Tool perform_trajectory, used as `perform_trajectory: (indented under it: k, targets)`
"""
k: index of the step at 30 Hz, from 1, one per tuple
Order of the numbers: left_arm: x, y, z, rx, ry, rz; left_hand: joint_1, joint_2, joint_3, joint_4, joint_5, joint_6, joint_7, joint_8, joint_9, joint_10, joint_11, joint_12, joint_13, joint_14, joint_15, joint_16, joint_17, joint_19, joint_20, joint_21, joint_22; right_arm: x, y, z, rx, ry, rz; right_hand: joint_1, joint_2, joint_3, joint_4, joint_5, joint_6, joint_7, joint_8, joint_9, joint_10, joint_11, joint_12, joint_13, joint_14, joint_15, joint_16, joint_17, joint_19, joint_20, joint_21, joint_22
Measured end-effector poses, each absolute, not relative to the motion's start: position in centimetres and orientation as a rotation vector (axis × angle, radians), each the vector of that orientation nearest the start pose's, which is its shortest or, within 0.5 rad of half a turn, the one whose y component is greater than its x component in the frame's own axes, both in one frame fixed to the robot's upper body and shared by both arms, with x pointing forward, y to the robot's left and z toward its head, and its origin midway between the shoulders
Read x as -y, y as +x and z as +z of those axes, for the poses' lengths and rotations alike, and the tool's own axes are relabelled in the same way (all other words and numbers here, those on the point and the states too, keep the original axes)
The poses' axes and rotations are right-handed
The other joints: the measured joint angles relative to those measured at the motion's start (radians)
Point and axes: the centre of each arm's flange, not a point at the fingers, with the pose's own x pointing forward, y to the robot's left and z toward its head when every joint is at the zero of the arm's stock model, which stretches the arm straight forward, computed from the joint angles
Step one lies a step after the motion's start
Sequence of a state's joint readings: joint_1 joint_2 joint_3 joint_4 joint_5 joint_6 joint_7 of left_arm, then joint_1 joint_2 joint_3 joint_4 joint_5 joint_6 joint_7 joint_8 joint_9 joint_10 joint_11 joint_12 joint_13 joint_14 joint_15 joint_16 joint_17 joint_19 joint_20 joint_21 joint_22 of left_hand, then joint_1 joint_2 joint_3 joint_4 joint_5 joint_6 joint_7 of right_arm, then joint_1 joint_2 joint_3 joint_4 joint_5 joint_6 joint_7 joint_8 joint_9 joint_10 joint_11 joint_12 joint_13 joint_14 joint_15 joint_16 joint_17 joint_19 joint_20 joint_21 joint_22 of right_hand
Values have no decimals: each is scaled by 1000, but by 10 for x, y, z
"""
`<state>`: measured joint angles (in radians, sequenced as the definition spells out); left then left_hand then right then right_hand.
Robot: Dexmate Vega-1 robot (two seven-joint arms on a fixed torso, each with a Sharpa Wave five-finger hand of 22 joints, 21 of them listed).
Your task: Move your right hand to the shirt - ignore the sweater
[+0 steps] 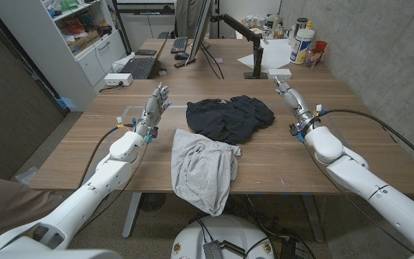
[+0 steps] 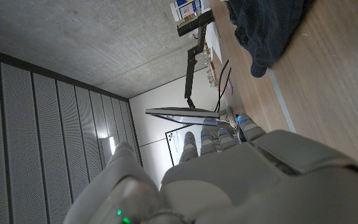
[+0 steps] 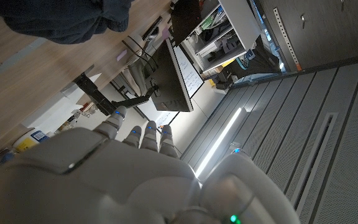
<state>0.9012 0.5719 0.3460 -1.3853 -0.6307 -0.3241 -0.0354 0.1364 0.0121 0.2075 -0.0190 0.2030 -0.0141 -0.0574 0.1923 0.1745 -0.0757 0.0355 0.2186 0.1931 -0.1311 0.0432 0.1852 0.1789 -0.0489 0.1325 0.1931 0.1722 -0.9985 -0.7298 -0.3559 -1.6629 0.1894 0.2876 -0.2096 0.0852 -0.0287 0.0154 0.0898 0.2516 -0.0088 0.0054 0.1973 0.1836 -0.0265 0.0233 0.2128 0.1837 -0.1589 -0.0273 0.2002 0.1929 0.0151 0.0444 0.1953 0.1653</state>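
A light grey shirt (image 1: pixel 203 169) lies crumpled at the table's front middle, its lower part hanging over the front edge. Behind it a dark, bunched sweater (image 1: pixel 228 115) touches the shirt's far edge; the sweater (image 2: pixel 278 25) also shows in the left wrist view and, as the same dark sweater (image 3: pixel 67 18), in the right wrist view. My right hand (image 1: pixel 287 92) (image 3: pixel 123 168) is to the right of the sweater, fingers stretched out and holding nothing, well apart from the shirt. My left hand (image 1: pixel 157 101) (image 2: pixel 229 174) is left of the sweater, fingers apart and empty.
At the far side of the table stand a monitor (image 1: pixel 205 29) on a black arm (image 1: pixel 254 57), a keyboard (image 1: pixel 180 44), a laptop (image 1: pixel 136 68), white paper (image 1: pixel 268 54) and bottles (image 1: pixel 302 42). A white shelf unit (image 1: pixel 77 36) is at the far left.
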Motion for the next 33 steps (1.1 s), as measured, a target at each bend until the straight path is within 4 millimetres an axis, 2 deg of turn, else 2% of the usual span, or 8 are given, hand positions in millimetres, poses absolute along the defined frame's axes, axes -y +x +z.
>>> perform_trajectory:
  k: [12,16,28,33]
  targets:
    - [-303,628,-26,646,18,-218,0,0,3,-3,0,0,0,0,0,0,0,0,0,-3,-3,0,0,-7,7,0,0,280,564,3,833,-562,98,9,-1,1,-6,0,5,-5,0,0,11,-11,0,0,2,-2,0,0,7,-7,0,0]
    - [-304,628,-27,645,19,-216,0,0,3,-3,0,0,0,0,0,0,0,0,0,-3,-3,0,0,-7,7,0,0,280,561,5,846,-587,100,15,-7,2,-7,0,22,-22,8,0,23,-22,0,0,6,-5,0,-2,7,-7,0,0]
    - [-306,627,-27,648,22,-214,0,0,3,-3,0,-1,-1,-7,0,0,0,0,0,-3,-3,0,0,-7,7,0,3,282,552,10,864,-648,117,20,-2,0,-14,0,29,-29,8,0,19,-27,0,0,5,-5,0,-2,7,-7,0,0]
    - [-306,626,-27,653,23,-214,0,0,0,-6,0,-54,-14,-19,0,0,0,0,0,-3,-3,0,0,-7,7,0,3,282,547,12,871,-658,123,24,-5,0,-14,0,29,-29,8,0,12,-34,-6,0,5,-5,0,-2,7,-7,0,0]
